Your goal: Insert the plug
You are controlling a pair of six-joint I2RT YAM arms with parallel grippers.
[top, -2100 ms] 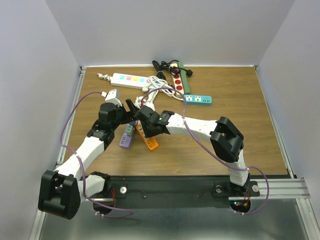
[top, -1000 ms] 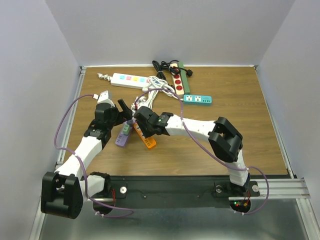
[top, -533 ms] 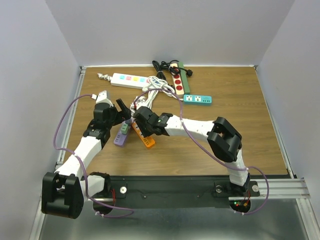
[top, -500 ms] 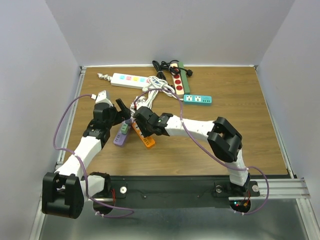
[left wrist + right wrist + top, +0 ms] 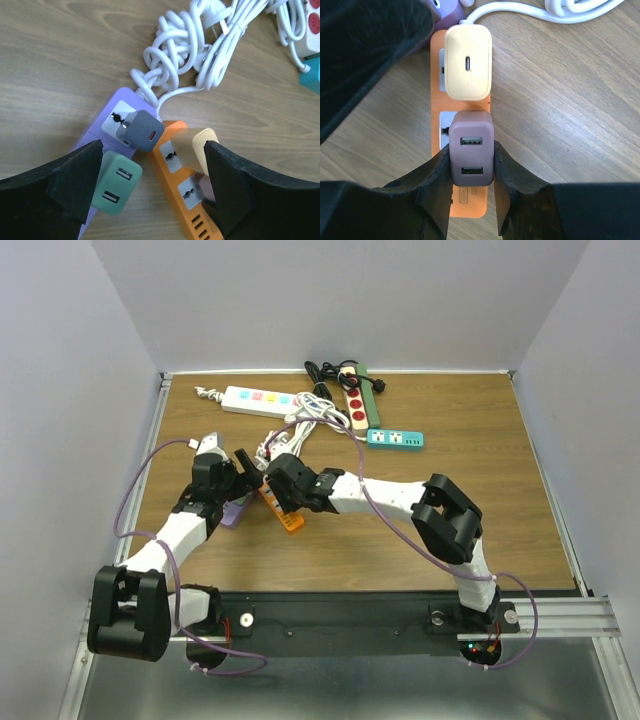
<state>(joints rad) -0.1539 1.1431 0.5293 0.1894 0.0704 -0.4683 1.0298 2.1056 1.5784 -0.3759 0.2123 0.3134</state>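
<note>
Right hand point(image 5: 471, 161): pressed in on the mauve plug point(image 5: 471, 132), one finger on each long side, at lower centre of the right wrist view.

Left hand point(image 5: 152, 152): spread wide and holding nothing, its fingers framing the lower corners of the left wrist view.

Item, mauve plug: a small two-port USB charger block. It stands over the second socket of the orange power strip point(image 5: 465, 106), just below the cream charger point(image 5: 467, 62) that sits in the first socket. Whether its pins are fully seated cannot be told, as the block hides them.

Handling, as judged: a rigid plastic shell, light, not fragile, with smooth rounded sides that may slip or cock under a push. It is best held as now, by the two flat long sides, squarely, so that the pins stay in line with the slots. The push should go straight down through the block, not from one edge.

Item, orange power strip: lies loose on the worktop point(image 5: 560, 100). It is probably light enough to slide or tip when pressed.

Adjacent: the purple strip point(image 5: 107, 107) at centre left of the left wrist view carries a grey charger point(image 5: 142, 131) and a green charger point(image 5: 116, 182). A tangled white cable point(image 5: 185, 55) lies at upper centre.
</note>
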